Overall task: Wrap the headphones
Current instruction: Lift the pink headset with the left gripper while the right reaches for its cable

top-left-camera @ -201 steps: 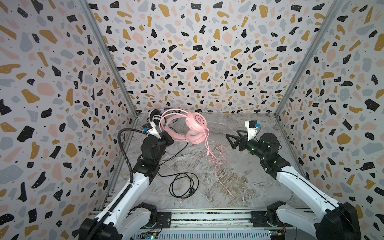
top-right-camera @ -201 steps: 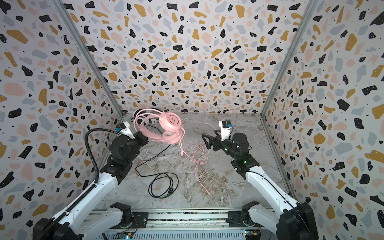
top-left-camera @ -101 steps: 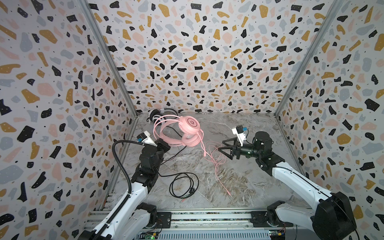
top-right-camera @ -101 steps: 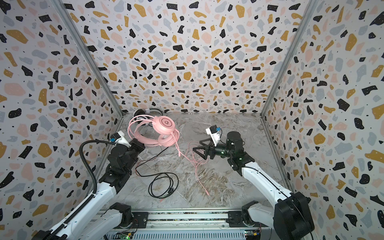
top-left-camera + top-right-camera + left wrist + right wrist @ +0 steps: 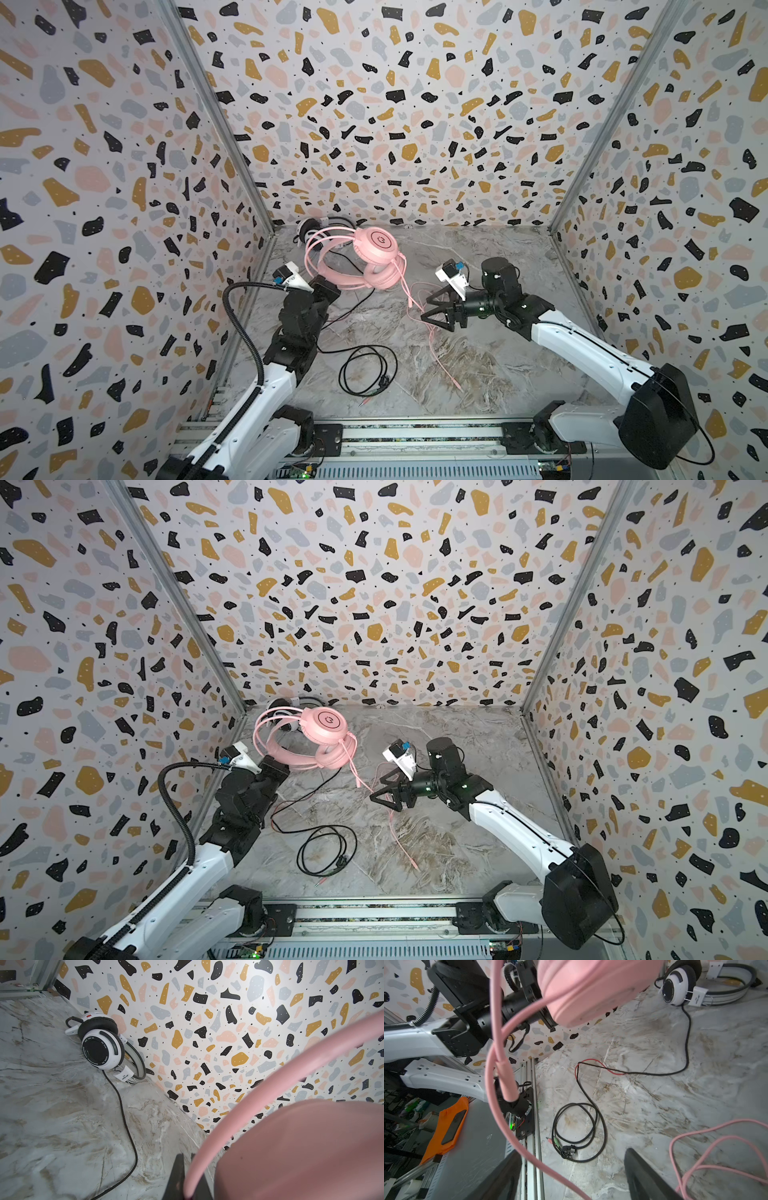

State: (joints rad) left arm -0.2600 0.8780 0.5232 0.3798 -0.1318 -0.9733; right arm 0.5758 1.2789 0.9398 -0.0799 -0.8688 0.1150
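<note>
My left gripper (image 5: 328, 286) (image 5: 278, 769) is shut on the headband of the pink headphones (image 5: 376, 245) (image 5: 326, 725), holding them above the marble floor at back left. In the left wrist view the pink band (image 5: 239, 1109) runs down between the closed left gripper (image 5: 192, 1186). Their pink cable (image 5: 432, 345) (image 5: 395, 833) hangs from the ear cup and trails on the floor. My right gripper (image 5: 432, 311) (image 5: 382, 791) (image 5: 573, 1178) is open, with the pink cable (image 5: 529, 1157) passing between its fingers. The white-and-black headphones (image 5: 307, 228) (image 5: 99, 1047) (image 5: 675, 987) lie in the back left corner.
The thin black cable (image 5: 365, 370) (image 5: 328, 850) (image 5: 577, 1124) runs from the white-and-black headphones to a loose coil near the front, plugs (image 5: 553, 1140) at its end. Terrazzo walls close three sides. A metal rail (image 5: 415, 432) edges the front. An orange cloth (image 5: 446, 1126) lies outside.
My right gripper has moved left and forward around the hanging pink cable, its jaws narrowing. My left wrist has dropped lower while still holding the pink headband.
</note>
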